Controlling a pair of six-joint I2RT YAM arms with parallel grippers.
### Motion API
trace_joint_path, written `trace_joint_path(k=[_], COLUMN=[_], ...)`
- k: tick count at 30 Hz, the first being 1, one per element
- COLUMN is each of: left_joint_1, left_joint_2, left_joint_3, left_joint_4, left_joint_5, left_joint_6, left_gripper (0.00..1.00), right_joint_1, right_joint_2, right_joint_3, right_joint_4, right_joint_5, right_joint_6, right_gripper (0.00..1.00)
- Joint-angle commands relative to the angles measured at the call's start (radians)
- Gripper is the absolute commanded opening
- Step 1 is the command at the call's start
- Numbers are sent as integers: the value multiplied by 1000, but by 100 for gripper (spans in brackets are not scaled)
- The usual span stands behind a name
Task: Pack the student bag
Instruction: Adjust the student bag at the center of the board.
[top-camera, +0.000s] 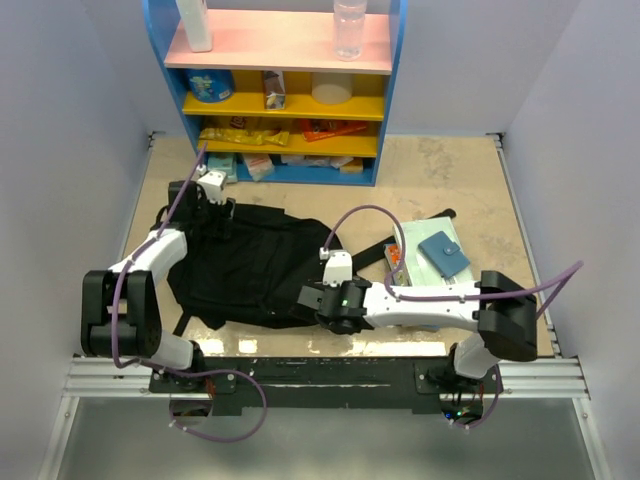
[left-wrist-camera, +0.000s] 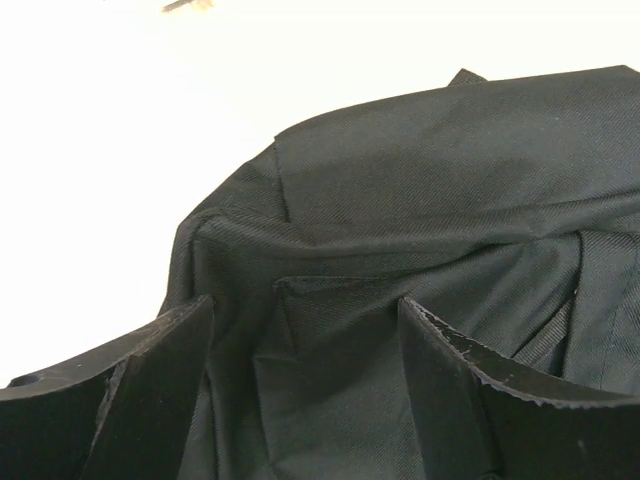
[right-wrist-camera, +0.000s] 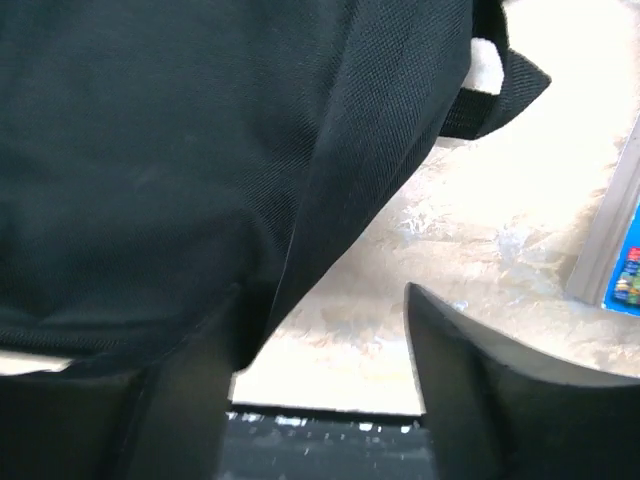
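Note:
The student bag (top-camera: 250, 262) is a large black fabric backpack lying flat on the table, left of centre. My left gripper (top-camera: 207, 203) is at its far left end. In the left wrist view that gripper (left-wrist-camera: 305, 305) stands open, with a raised fold of the bag's fabric (left-wrist-camera: 330, 330) between the fingers, which do not pinch it. My right gripper (top-camera: 306, 297) is at the bag's near right edge. It is open in the right wrist view (right-wrist-camera: 322, 295), one finger tucked against the bag's hanging edge (right-wrist-camera: 330, 200); bare table shows through the gap.
A pale teal book with a small blue one on top (top-camera: 440, 252) lies right of the bag, an orange item (top-camera: 396, 258) beside it. A blue and yellow shelf (top-camera: 285, 95) with bottles and packets stands at the far edge. A bag strap (right-wrist-camera: 500, 95) trails over the table.

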Motion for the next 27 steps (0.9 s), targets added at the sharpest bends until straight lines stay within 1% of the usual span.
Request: trace_joint_path(k=[1,2,4,5,7,8,9,11,12,13,14,16,17,19,20,23,25,27], left_joint_1=[-35,-40,-54,-58,-63,-65,-69,-75,-84,-89,-94,-103,-106,-111,-111,-109,-109,-103], left_joint_2=[19,18,11,10,2,1,1,2,5,10,14,39,53,97,111,128,110,116], left_joint_3=[49,54,60,70,81,87,90,106,109,109,107,103,101,119,133,166,158,159], left_joint_4=[45,48,46,45,40,40,37,22,16,17,20,35,40,42,26,-29,-24,-15], left_joint_5=[7,9,11,11,26,37,44,69,70,79,86,113,118,151,168,230,248,250], left_joint_6=[-17,-16,-12,-14,-17,-16,-19,-17,-17,-6,-2,32,44,90,107,185,243,268], left_gripper=[77,77,76,76,75,75,75,75,75,75,75,77,78,81,82,84,86,87], right_joint_1=[-4,-3,-7,-14,-59,-88,-168,-245,-303,-326,-345,-374,-379,-395,-406,-460,-513,-562], right_joint_2=[-102,-106,-99,-90,-53,-39,-28,12,33,64,128,203,266,311,340,355,375,406], right_joint_3=[44,99,158,217,262,296,300,308,319,337,390,451,502,537,558,546,532,526], right_joint_4=[-33,-16,3,36,94,159,206,341,369,381,389,374,369,371,378,430,454,460], right_joint_5=[20,33,75,92,102,81,41,-77,-108,-127,-147,-148,-151,-145,-151,-231,-318,-363], right_joint_6=[-84,-165,-248,-342,-449,-533,-575,-659,-682,-698,-730,-751,-774,-796,-814,-871,-895,-914], right_gripper=[73,74,73,72,71,69,69,65,63,61,59,59,59,60,62,71,73,75])
